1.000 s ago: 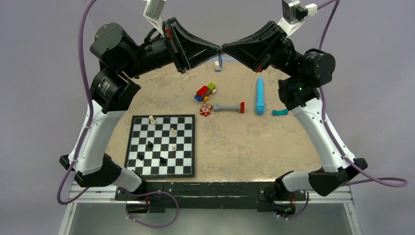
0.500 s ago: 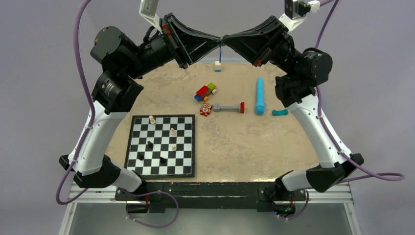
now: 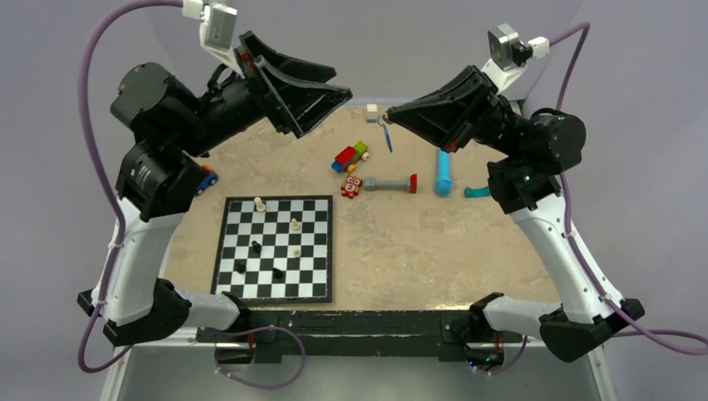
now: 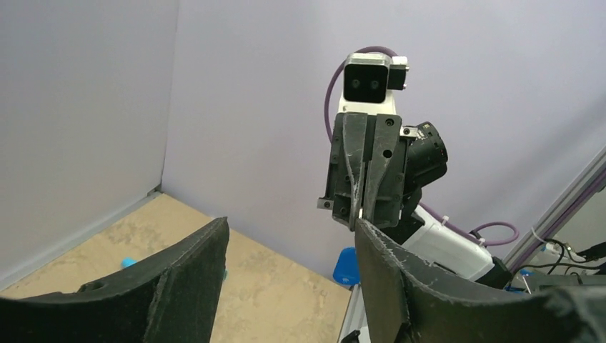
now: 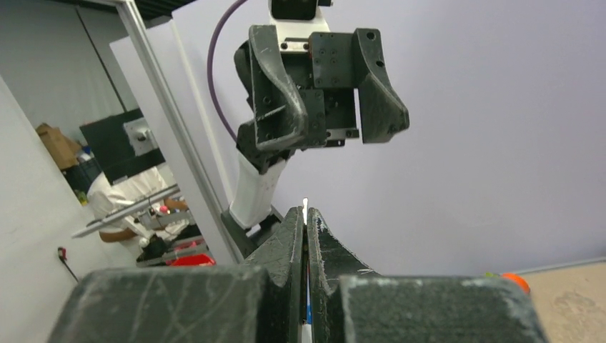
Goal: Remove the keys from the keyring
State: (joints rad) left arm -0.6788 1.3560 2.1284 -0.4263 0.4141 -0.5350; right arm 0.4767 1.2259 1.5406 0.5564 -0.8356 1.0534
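The keyring (image 3: pixel 387 134) hung in the air from the right hand (image 3: pixel 391 111), whose fingertips were pinched shut on its thin metal ring. Its small blue tag dangled free just below them, tilted slightly. A pale metal sliver (image 5: pixel 305 207) poked up between those fingers; whether it was a key, I couldn't tell.

The sandy table (image 3: pixel 434 251) carries a chessboard (image 3: pixel 313 280) at its near left, with a few pieces (image 3: pixel 295 223) standing on it. Across the middle lie a brick car (image 3: pixel 351 156), a red block (image 3: pixel 351 186) just beside a grey bar (image 3: pixel 386 183), a blue cylinder (image 3: pixel 443 171) and a teal curve (image 3: pixel 477 191). A white cube (image 3: pixel 371 109) sits at the far edge and a toy car (image 3: pixel 205 179) at the left.
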